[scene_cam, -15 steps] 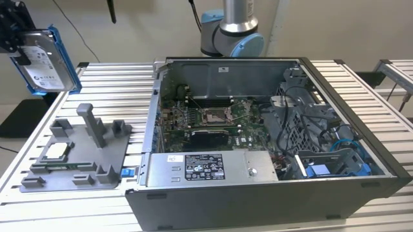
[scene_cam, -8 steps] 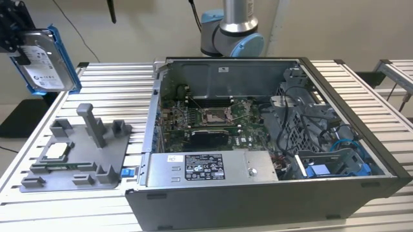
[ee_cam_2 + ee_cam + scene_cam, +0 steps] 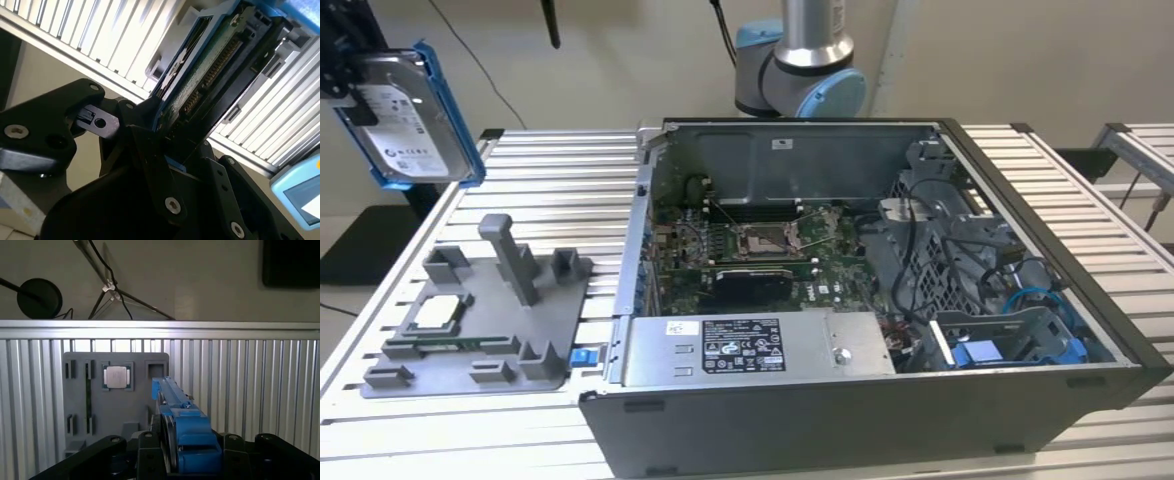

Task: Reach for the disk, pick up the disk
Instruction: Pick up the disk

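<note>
Pick-up looks done: the pincer (image 3: 186, 445) is clamped on the disk (image 3: 411, 118), held upright well above the worktop (image 3: 560, 170) (at the exterior view's left). Grip security is hard to judge; any further move calls for a steady clamp.

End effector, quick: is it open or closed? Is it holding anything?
End effector: closed on the disk, holding it up in the air.
</note>
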You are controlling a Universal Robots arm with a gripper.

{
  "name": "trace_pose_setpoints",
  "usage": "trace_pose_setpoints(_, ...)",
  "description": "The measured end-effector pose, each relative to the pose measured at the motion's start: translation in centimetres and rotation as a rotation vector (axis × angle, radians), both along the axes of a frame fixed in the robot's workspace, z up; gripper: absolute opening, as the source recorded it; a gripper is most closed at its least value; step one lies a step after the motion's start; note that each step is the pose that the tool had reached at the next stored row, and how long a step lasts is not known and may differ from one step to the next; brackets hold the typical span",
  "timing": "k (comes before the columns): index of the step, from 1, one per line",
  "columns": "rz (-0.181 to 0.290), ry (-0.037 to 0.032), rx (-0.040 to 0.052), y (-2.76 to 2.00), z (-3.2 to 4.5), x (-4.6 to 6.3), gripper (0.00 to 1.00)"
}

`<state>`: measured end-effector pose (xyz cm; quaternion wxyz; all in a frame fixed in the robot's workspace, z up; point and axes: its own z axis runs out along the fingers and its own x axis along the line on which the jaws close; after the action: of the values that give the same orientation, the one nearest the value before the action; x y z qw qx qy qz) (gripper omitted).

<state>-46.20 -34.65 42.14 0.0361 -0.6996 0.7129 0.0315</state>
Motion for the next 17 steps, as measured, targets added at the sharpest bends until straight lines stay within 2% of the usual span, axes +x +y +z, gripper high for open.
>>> trace_pose_setpoints(10, 0.0, -0.0001, 0.0, 0.0, 2.26, 0.0, 0.0)
trace_pose_setpoints(17, 0.0, -0.0002, -0.0002, 0.0, 4.33, 0.0, 0.0)
